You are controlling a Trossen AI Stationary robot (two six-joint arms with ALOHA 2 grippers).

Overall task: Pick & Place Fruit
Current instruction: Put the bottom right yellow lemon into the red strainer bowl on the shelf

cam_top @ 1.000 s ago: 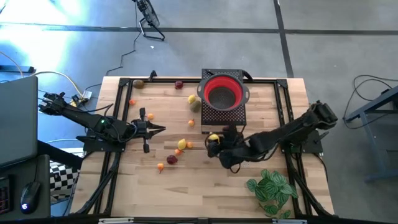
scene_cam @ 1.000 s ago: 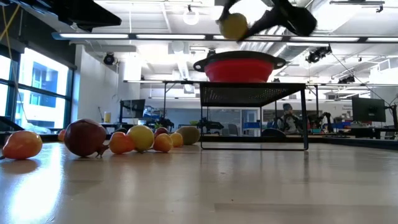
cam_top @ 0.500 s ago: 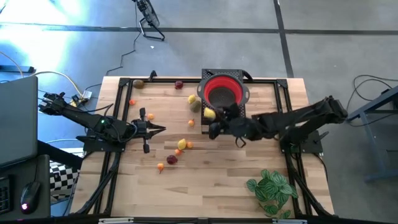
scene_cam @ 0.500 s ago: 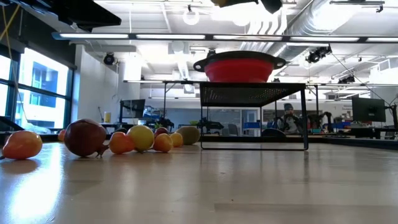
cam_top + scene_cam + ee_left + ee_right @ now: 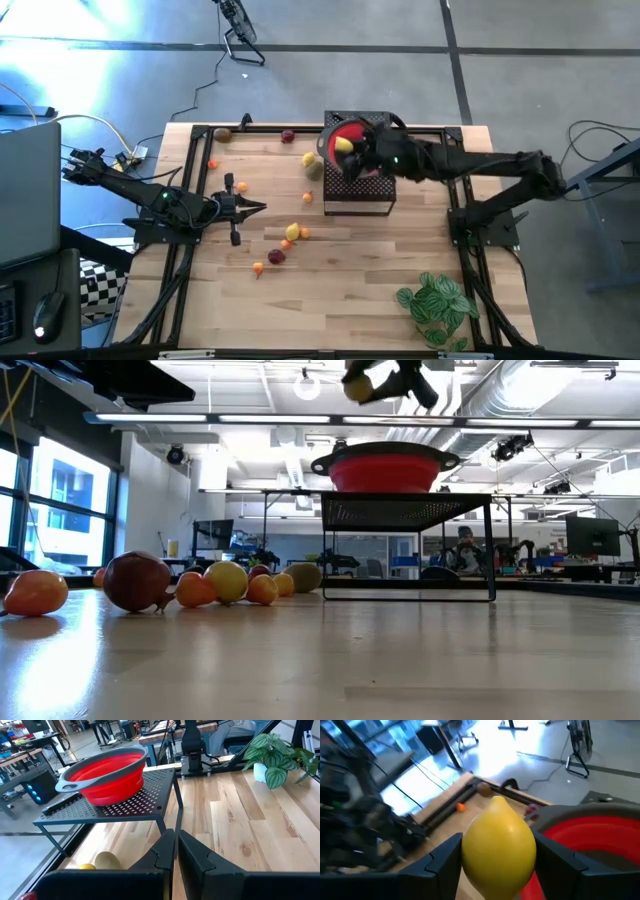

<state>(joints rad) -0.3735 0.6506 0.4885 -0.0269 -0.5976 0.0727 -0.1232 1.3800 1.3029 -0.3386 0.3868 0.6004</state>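
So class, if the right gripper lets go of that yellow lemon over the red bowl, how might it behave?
The lemon looks rounded, so it probably rolls. Held in the right gripper above the red bowl, it would likely settle inside. Its smooth skin may be slippery.

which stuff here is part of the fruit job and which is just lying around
Job: yellow lemon in the right gripper, red bowl on the black rack, loose fruits on the table.
Lying about: leafy plant, idle left gripper.

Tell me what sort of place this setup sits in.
Probably a robotics lab or open workshop. Beyond the wooden table lie a bare concrete floor, exposed ceiling ducts with strip lights, and rows of desks with monitors where a person sits.
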